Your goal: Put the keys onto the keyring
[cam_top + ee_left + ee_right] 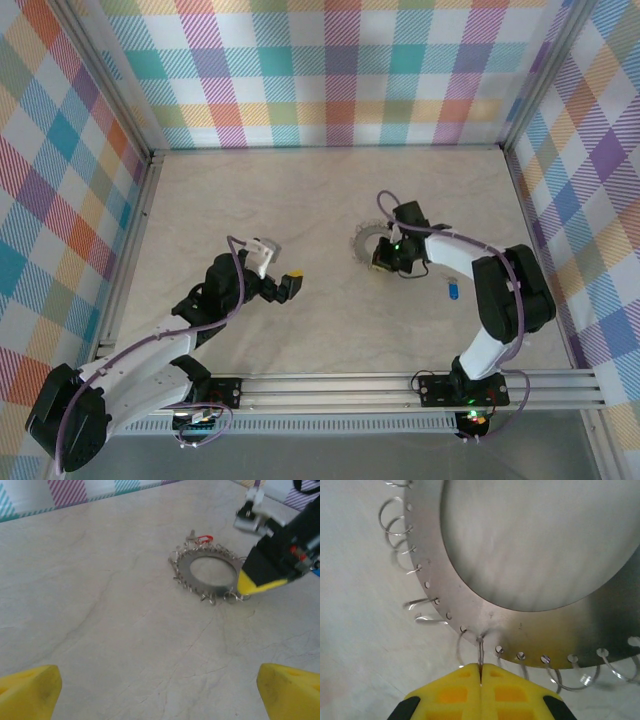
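Pinching one thin wire loop (480, 652), the right gripper (480, 672) is closed on it; the keyring (465, 605) lies flat just past its fingertips. Likely light, stiff, slick; take the loop, not the plate. Left gripper (160, 680) gapes empty, keyring well ahead.

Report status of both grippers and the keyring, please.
Left gripper open, apart from keyring. Right gripper shut on a wire loop at its rim. Keyring lies flat. Nothing blocking.
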Motion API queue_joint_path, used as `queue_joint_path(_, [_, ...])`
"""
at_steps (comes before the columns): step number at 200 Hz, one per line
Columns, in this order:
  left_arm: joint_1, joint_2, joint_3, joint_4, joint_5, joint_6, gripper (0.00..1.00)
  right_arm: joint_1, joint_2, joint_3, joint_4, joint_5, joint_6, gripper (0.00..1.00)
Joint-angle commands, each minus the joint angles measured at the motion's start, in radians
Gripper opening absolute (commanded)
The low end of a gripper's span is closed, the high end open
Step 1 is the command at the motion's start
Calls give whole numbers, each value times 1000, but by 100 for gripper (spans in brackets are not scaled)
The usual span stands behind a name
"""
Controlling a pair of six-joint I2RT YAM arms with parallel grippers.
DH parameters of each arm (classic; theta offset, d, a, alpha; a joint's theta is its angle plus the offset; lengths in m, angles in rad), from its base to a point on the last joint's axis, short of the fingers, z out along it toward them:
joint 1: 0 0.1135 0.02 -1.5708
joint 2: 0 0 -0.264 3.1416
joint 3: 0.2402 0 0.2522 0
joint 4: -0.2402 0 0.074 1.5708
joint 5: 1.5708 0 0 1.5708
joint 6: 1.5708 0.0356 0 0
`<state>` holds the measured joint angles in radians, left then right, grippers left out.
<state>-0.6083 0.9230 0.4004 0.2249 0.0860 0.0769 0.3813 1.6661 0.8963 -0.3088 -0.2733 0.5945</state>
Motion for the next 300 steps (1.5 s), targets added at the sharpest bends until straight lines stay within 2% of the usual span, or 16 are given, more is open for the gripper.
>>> queue_joint_path(1, [-13,0,-52,97,45,27,100,30,-25,-61,49,21,31,0])
queue_joint_path(35, [-13,-51,-92,122,-3,20,100,48,-23,-114,80,28,38,0])
queue_joint_path(67, [-13,-73,-117,136,-19,18,100,49,-8,-71,54,36,4,10])
queue_joint_path(227, [-12,-74,-132,146,-23,22,100,50,55,1,67,96,6,19])
queue_joint_path(275, [-12,-73,-132,146,-24,23,100,50,64,-2,87,112,23,17])
queue_joint_path(300, [-12,-76,-132,146,-22,24,100,49,51,-1,87,111,28,10])
